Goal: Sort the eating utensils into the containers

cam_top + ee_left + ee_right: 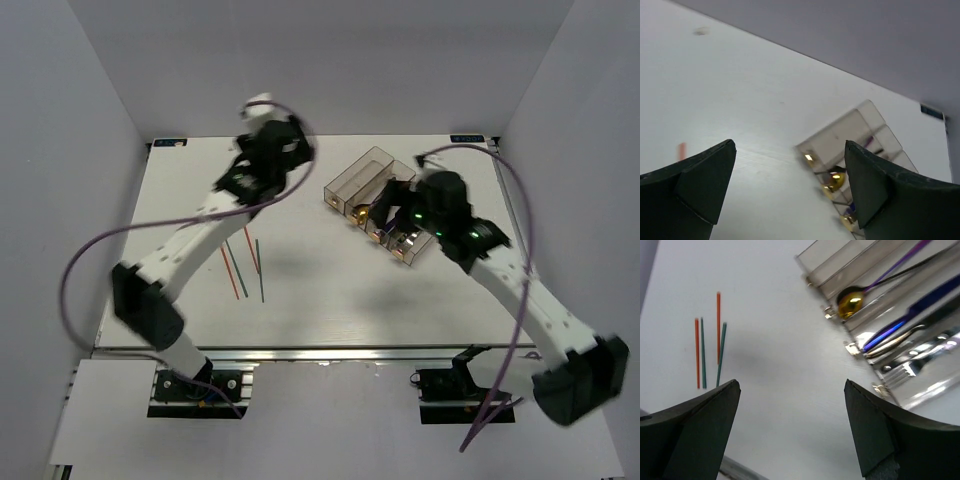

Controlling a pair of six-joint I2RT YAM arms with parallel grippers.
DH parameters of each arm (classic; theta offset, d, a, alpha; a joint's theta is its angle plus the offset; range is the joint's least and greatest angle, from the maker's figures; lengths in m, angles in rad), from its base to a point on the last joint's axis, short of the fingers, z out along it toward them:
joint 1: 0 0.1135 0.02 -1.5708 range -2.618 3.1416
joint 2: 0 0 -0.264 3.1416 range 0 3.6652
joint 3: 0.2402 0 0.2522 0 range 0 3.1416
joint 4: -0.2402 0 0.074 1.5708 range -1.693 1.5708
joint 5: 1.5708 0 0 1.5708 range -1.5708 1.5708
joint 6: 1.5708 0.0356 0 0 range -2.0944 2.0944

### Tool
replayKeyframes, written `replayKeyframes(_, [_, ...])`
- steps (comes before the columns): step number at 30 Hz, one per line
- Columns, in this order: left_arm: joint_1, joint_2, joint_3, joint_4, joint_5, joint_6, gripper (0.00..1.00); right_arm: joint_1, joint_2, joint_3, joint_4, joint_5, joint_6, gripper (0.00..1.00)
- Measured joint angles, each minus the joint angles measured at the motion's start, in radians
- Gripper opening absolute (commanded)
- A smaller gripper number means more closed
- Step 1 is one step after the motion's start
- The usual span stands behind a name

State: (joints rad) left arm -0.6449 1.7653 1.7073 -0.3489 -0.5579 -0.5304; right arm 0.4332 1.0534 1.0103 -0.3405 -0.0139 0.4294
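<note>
Several thin orange and green chopsticks [246,264] lie on the white table, left of centre; they also show in the right wrist view [710,345]. The joined smoky-grey containers [352,177] stand at the back right. In the right wrist view the containers [826,271] hold a gold-bowled spoon [850,302], a blue knife [900,322] and silver forks [905,367]; the outer bin looks empty. My left gripper [262,152] is raised over the back of the table, open and empty [790,145]. My right gripper [388,205] hovers over the containers' near ends, open and empty [792,382].
White walls close the table on the left, back and right. The containers [855,145] show blurred ahead of the left gripper. A metal rail [320,352] runs along the table's near edge.
</note>
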Motion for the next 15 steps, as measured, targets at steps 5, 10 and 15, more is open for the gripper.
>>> replayKeyframes(5, [0.224,-0.481,-0.395,-0.229,-0.192,-0.214,0.98,0.245,0.358,0.196,0.011,0.092,-0.002,0.89])
replayKeyframes(10, [0.241,-0.747,-0.669,-0.466,-0.358,-0.31,0.98,0.46,0.658,0.399,-0.016,0.184,0.029,0.54])
replayKeyframes(15, [0.237,-0.951,-0.784,-0.53,-0.411,-0.256,0.98,0.599,0.983,0.686,-0.071,0.232,0.077,0.45])
